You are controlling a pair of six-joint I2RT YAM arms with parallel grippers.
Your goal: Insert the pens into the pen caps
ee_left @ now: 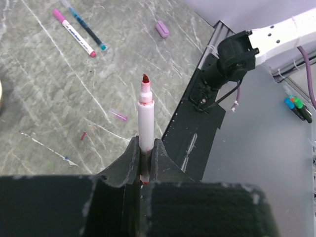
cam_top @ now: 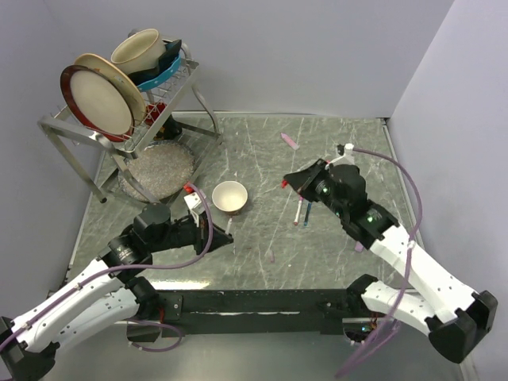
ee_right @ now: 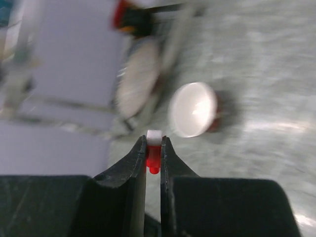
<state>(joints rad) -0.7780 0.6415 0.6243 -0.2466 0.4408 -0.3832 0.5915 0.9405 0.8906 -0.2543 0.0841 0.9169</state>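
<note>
Pen [ee_left: 146,113] white, red tip (uncapped) | L tool [ee_left: 145,148] clamps it | R tool [ee_right: 154,145] pinches red cap [ee_right: 154,159]

We count three pens on or above the table: one white pen [ee_left: 146,121] held upright, and two lying together on the table [cam_top: 333,151], a pink-ended pen [ee_left: 75,33] and a blue pen [ee_left: 89,29]. We count four caps: a gripped red cap [ee_right: 153,158], a pink cap [cam_top: 290,141], a lilac cap [ee_left: 162,28] and a small pink cap [ee_left: 118,115]. We see two bowls, a small bowl [cam_top: 229,198] and a beige bowl [cam_top: 139,49]. There are two plates in the one rack [cam_top: 59,127], a red-rimmed plate [cam_top: 94,105] and a cream plate [cam_top: 113,71], and one clear dish [cam_top: 163,168].
</note>
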